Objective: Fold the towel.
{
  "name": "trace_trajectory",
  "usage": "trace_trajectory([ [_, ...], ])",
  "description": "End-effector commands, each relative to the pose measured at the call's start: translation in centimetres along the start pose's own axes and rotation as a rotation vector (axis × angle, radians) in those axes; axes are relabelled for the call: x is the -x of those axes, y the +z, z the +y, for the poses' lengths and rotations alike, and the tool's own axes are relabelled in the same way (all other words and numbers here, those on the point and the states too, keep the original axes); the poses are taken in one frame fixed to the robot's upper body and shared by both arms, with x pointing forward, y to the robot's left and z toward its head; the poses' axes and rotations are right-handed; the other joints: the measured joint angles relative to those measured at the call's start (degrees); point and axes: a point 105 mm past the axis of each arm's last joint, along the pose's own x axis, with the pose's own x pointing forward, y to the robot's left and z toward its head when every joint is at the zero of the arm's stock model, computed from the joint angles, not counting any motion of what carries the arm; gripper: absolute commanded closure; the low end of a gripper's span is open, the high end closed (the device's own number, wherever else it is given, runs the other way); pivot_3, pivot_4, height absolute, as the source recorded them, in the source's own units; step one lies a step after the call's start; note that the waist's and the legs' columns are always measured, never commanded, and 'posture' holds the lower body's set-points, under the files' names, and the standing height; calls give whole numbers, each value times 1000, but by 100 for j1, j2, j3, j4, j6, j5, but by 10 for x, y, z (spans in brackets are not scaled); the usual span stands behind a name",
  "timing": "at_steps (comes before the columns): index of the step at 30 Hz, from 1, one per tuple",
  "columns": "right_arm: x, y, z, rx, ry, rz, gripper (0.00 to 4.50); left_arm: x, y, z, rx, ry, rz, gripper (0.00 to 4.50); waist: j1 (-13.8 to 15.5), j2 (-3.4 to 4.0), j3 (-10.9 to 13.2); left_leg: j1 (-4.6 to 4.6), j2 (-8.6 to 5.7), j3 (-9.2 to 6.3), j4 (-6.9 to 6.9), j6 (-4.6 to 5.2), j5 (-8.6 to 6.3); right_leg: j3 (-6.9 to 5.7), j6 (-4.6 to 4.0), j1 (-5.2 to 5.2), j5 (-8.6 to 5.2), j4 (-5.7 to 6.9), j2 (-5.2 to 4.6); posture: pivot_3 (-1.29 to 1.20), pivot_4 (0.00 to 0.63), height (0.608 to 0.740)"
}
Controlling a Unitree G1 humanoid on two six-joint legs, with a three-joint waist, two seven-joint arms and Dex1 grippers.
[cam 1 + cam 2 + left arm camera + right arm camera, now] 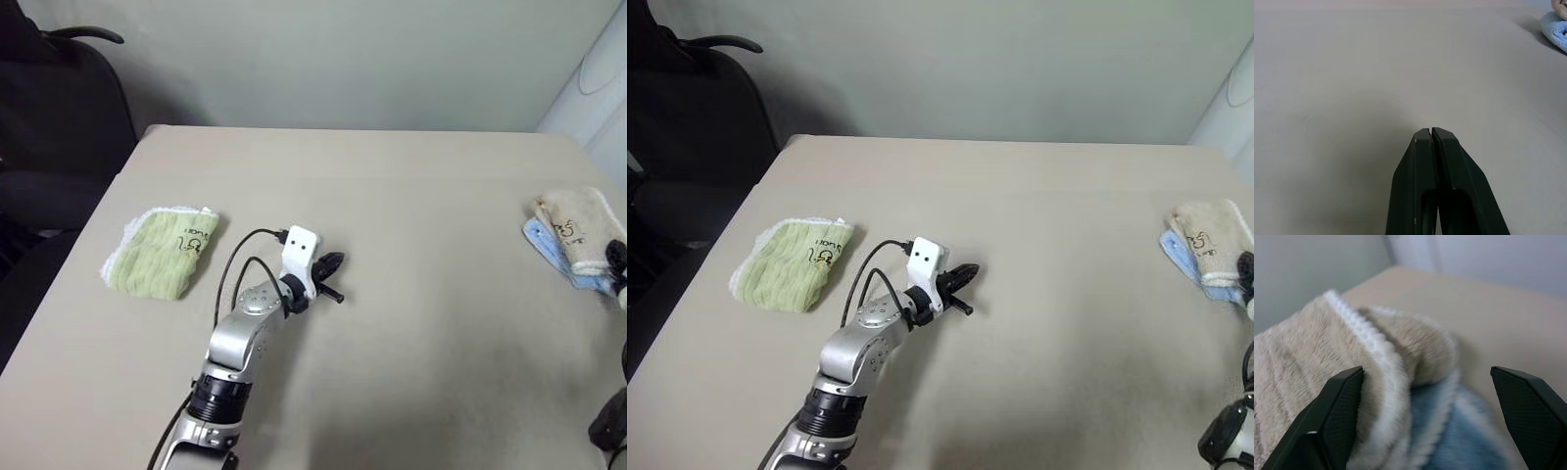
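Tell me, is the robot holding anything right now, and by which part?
Nothing is held. The left gripper is shut on nothing above the table. The right gripper is open; the beige towel lies between its fingers, ungripped.

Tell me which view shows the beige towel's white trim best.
The right wrist view: the trim runs along the towel edge between the open right gripper fingers. Both eye views show the whole folded towel on the blue towel, the trim small but visible.
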Motion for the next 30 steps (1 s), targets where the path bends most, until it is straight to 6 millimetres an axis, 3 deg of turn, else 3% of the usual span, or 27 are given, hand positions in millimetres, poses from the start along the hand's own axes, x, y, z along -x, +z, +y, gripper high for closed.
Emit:
trace_trajectory([
  [1,8,28,-3,-29,-12,-126,207,-4,11,-2,-29,-6,-38,4390,-2,0,0,0,0,0,1,4,-2,0,0,0,0,0,0,0,150,740],
  [7,10,51,9,30,-10,-232,207,-5,13,6,-43,30,-42,4390,-17,2,-1,6,0,8,0,8,-5,8,1,-1,-1,1,0,0,150,740],
  [10,4,65,39,70,76,-289,207,-4,14,15,-41,72,-47,4390,-33,3,-1,7,0,10,0,8,-5,10,2,-1,-1,1,0,0,150,740],
  [13,-5,58,53,80,103,-242,207,-3,14,20,-40,93,-52,4390,-61,3,-1,11,0,10,-2,8,-5,11,2,-1,-1,2,1,0,150,740],
  [18,-13,31,44,86,50,-127,99,-2,15,18,-42,102,-60,4390,-16,3,-1,10,0,8,-2,0,0,8,2,1,-1,1,-1,0,150,740],
  [26,-14,25,16,-28,-82,-96,99,1,11,18,-36,109,-55,4390,-10,4,-1,10,-1,13,-5,-6,4,11,2,-2,-1,2,-7,0,150,740],
  [27,-14,23,10,-74,-119,-91,99,1,11,17,-35,108,-53,4390,-9,4,-1,10,-1,13,-5,-5,3,11,2,-2,-1,2,-7,0,150,740],
  [30,-14,13,-6,-448,-200,-60,99,-1,8,14,-33,98,-45,4390,-6,4,-1,10,-1,14,-5,-3,2,14,2,-1,-1,2,-7,0,150,740],
])
